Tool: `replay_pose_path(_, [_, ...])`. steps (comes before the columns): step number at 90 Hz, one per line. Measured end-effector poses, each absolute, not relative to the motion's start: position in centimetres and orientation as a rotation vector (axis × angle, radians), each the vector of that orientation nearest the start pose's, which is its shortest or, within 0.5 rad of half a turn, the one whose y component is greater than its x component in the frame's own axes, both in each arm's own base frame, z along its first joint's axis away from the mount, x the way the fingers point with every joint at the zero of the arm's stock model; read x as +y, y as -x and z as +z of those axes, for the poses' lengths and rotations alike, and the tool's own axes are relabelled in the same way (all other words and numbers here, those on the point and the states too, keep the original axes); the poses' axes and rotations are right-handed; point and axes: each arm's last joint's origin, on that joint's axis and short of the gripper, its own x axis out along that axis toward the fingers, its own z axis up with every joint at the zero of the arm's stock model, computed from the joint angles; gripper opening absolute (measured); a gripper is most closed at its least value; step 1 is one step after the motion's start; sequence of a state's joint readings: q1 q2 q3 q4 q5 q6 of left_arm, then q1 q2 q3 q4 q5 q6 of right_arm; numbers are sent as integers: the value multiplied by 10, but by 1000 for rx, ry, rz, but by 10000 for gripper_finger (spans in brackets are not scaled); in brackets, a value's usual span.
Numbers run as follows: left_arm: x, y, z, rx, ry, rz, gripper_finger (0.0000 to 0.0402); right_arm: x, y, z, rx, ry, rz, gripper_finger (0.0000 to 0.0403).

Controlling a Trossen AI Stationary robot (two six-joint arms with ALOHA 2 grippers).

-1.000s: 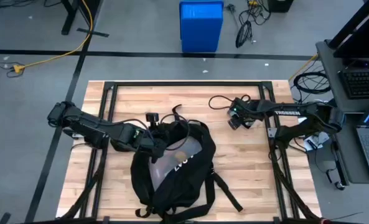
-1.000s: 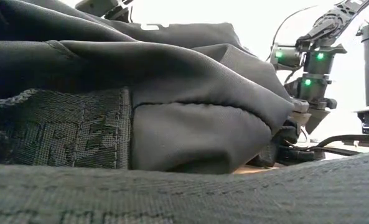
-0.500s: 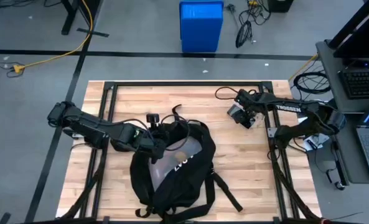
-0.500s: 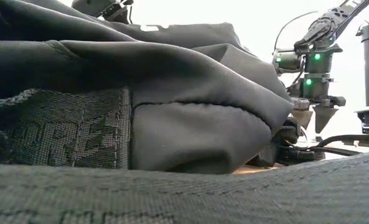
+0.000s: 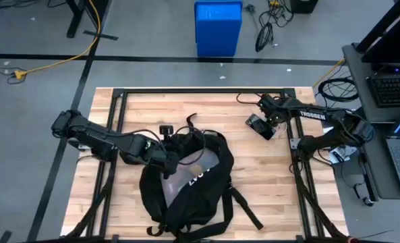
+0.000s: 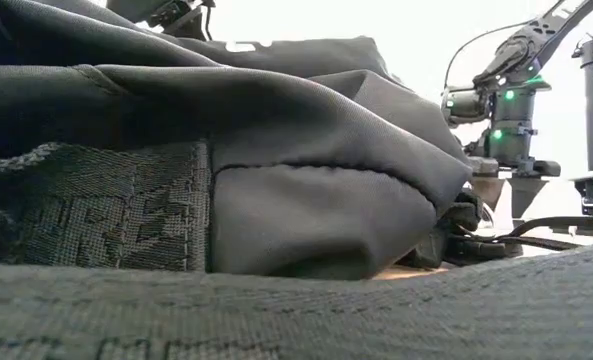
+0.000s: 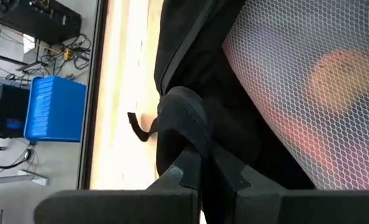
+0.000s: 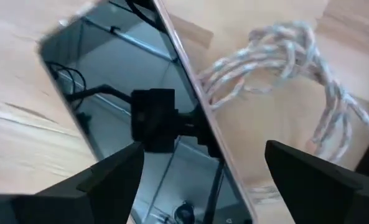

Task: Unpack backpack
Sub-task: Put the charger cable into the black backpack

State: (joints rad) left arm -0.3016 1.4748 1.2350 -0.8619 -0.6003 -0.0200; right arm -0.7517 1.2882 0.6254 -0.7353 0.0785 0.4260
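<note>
**Right arm draws back toward the far right corner; left gripper keeps its pinch on the backpack**

Swinging farther toward the table's far right corner, the right gripper point(image 5: 262, 125) now hangs over a smartphone point(image 8: 140, 112) lying flat on the wooden table point(image 5: 267, 175), where a second ago it sat nearer the middle. Its fingers point(image 8: 109, 180) stand wide apart with nothing between them, one on each side of the phone's dark glass, which mirrors the camera above. Just beside the phone lies a coiled braided cable point(image 8: 284, 74), light in colour, resting on the wood. From table height the same gripper point(image 6: 506, 190) points straight down, green lights glowing on the wrist above it.

On the other side nothing has shifted. The left gripper point(image 5: 164, 158) stays at the upper left edge of the backpack point(image 5: 189, 182), fingers point(image 7: 184, 177) closed narrowly on a fold of black fabric at the bag's rim. Past that fold, the left wrist camera sees white mesh lining point(image 7: 308, 99) with something orange and reddish blurred behind it; what it is cannot be told.

The backpack lies in the middle of the table toward the near edge, its mouth facing the far side and its straps trailing toward the near right. Beyond the table stands a blue bin point(image 5: 218, 27) on the floor.
</note>
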Motion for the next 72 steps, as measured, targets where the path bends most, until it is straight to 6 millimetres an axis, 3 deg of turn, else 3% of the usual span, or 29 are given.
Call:
replay_pose_path(24, [-70, -280, 285, 991, -464, 277, 0, -133, -149, 144, 1280, -854, -910, 308])
replay_pose_path(57, [-70, -280, 285, 993, -464, 277, 0, -123, -161, 140, 1277, -854, -912, 205])
replay_pose_path(72, [-71, -280, 284, 1002, -449, 250, 0, -106, -170, 140, 1321, -849, -856, 188])
